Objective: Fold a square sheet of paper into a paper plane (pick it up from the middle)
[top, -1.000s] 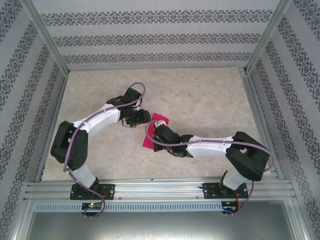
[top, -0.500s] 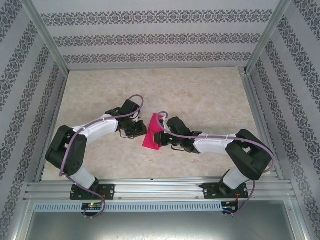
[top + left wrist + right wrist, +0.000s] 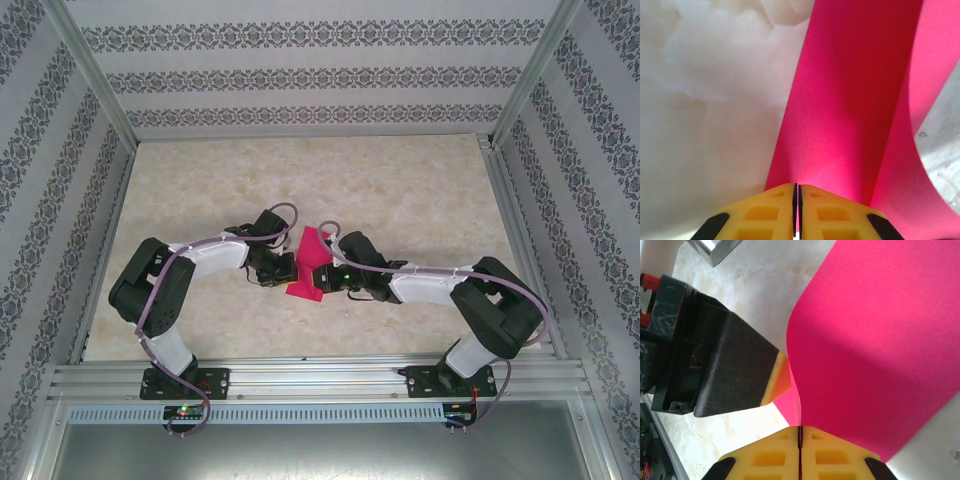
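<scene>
The square sheet of paper, magenta-pink, is bent upward in a curve at the middle of the table, between both grippers. My left gripper is shut on its left side. In the left wrist view the sheet lies flat beneath the closed yellow fingertips, its right part curving up. My right gripper is shut on the right side. In the right wrist view the sheet's edge runs into the closed jaws. The left gripper's finger touches the paper's other face there.
The beige marbled table top stretches behind and to both sides of the arms. Aluminium rails border it at the left, right and front. Patterned walls enclose the cell.
The sheet, lying flat a second ago, now stands curved off the table. The left gripper has moved down to it, toward the front, and shut on its left side. The right gripper has barely moved.
</scene>
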